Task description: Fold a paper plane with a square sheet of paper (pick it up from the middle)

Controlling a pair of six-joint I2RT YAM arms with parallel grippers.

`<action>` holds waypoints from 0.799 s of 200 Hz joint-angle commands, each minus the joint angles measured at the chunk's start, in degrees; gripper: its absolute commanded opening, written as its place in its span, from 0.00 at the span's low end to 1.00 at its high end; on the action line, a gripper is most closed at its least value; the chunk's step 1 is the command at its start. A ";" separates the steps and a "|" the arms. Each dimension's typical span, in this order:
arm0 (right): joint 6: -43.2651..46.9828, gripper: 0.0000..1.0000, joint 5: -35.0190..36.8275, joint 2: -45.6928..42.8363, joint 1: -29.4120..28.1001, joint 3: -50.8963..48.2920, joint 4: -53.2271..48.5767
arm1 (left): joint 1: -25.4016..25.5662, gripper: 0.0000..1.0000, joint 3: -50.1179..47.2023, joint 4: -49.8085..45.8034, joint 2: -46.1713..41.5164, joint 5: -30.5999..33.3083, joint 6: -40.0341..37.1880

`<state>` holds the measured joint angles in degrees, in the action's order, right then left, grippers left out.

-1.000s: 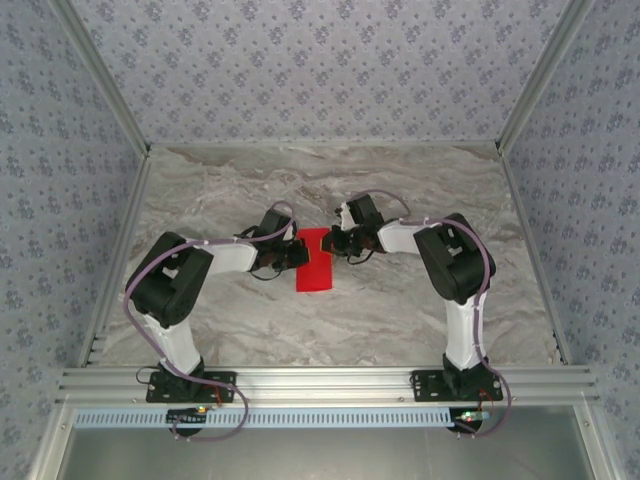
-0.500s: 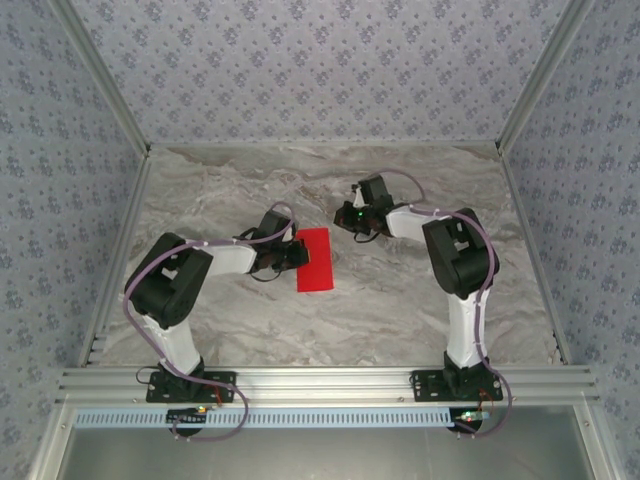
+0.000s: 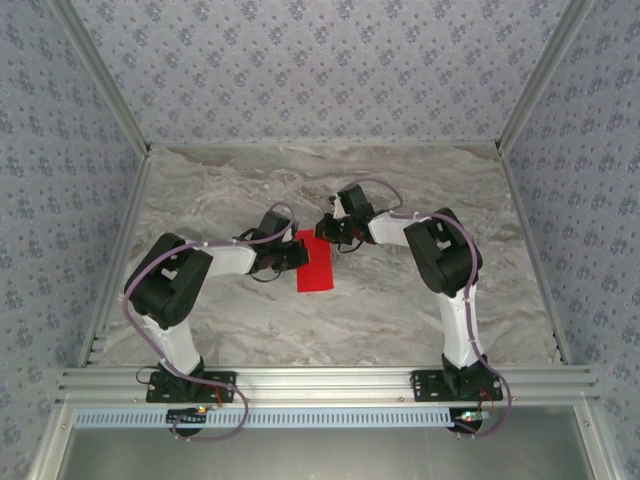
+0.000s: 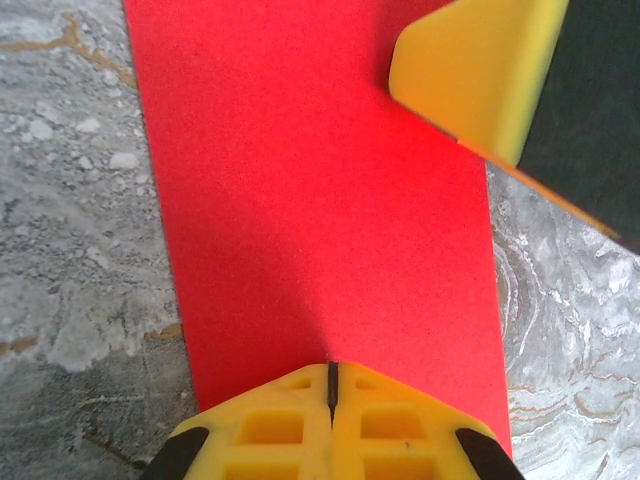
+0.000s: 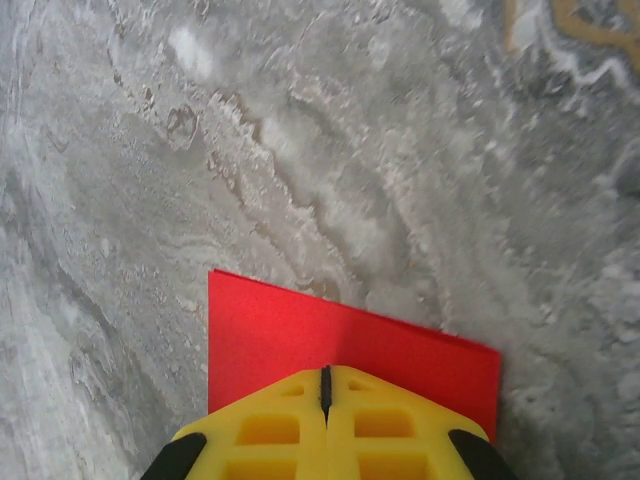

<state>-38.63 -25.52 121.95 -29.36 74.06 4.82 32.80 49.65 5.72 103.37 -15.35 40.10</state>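
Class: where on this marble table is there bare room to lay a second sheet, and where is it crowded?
Bare table: the far strip along the back wall, the near stretch between the red paper and the front rail, and the right edge. Crowded: the centre, where the left gripper and right gripper meet over the paper.

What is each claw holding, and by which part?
Nothing, it seems: left claw and right claw, both shut, only press on the flat red paper.

Purple-cabled black-white arms (image 3: 175,285); yellow left claw (image 4: 330,378), right claw (image 5: 325,380).
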 commanded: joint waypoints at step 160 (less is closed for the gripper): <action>4.02 0.00 -6.50 -17.10 -0.25 -18.71 -1.89 | -0.23 0.12 12.93 -13.13 -0.98 -5.89 -2.22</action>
<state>-33.65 -30.30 106.50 -29.41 56.47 0.62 32.73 57.52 -5.39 102.19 -18.46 40.88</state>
